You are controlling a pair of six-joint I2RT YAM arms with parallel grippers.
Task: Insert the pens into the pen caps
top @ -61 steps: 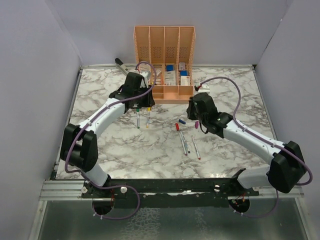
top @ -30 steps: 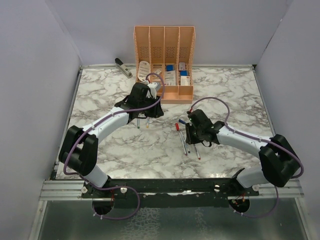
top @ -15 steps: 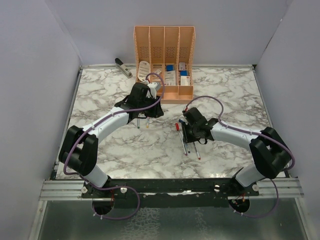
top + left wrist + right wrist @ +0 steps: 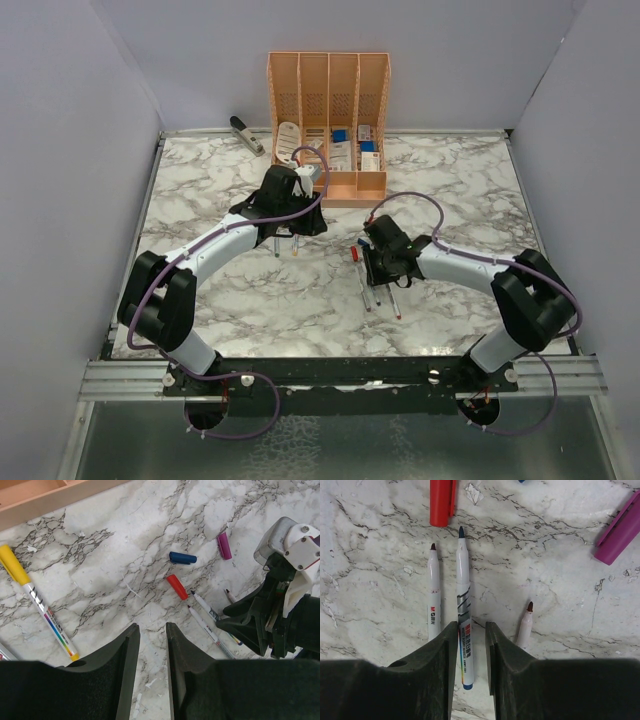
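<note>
Three uncapped pens lie side by side on the marble. In the right wrist view they are a dark-tipped pen (image 4: 434,597), a blue-tipped pen (image 4: 463,605) and a brown-tipped pen (image 4: 525,625). My right gripper (image 4: 471,630) is open and low over them. The blue-tipped pen's rear end lies between the fingers, against the left one. A red cap (image 4: 442,500) and a purple cap (image 4: 620,530) lie beyond the tips. My left gripper (image 4: 152,630) is open and empty. A yellow-capped pen (image 4: 35,605) lies to its left, and a blue cap (image 4: 182,557) ahead.
An orange desk organizer (image 4: 328,120) holding small blue-and-white boxes stands at the back centre. A grey stapler-like tool (image 4: 243,133) lies at the back left. Grey walls close in the table on three sides. The two grippers (image 4: 288,235) (image 4: 377,275) are close together mid-table.
My right gripper has moved toward the front of the table and come down over the three loose pens, straddling the blue-tipped one. My left gripper shifted slightly right early on, then stayed still.
</note>
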